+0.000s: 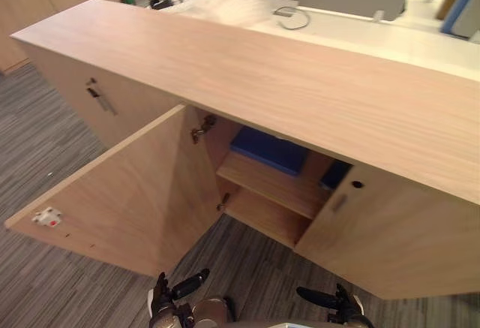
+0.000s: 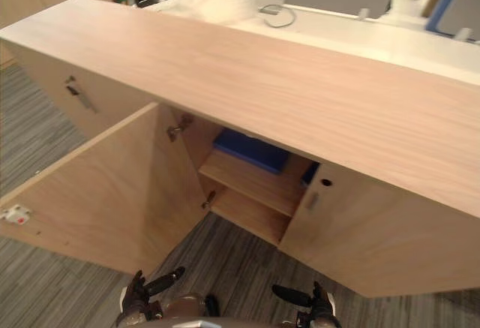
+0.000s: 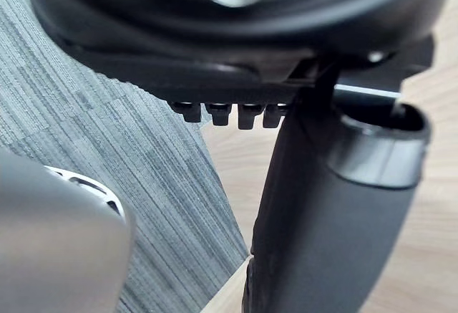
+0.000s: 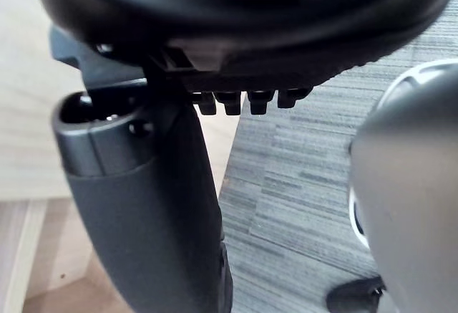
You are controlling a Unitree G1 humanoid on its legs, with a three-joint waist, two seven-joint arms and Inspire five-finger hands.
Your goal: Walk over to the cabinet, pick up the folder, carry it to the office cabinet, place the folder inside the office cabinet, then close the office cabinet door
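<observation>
**Operator:** How far along am I?

**Spotter:** You are standing in front of the light wooden office cabinet (image 1: 315,95), and its left-hand wooden door (image 1: 127,193) is hanging wide open. A flat blue folder (image 1: 268,151) is lying on the upper wooden shelf (image 1: 274,185) inside. So I am judging the carrying and placing as done. Closing the door is what you are left with.

**Operator:** What are my hands doing?

**Spotter:** Your left hand (image 1: 169,304) and right hand (image 1: 343,309) are hanging low over the grey striped carpet (image 1: 37,140), in front of the opening. Both are holding nothing. Their fingers are lying relaxed and spread, with the thumbs pointing inward towards each other.

**Operator:** Where is the folder sitting relative to them?

**Spotter:** It is lying well apart from both hands, higher up and deeper in, under the cabinet top. A second blue item (image 1: 335,174) is showing behind the closed right door's edge, and I cannot tell what it is. The open door's free edge is standing out to your left, nearer the left hand.
</observation>
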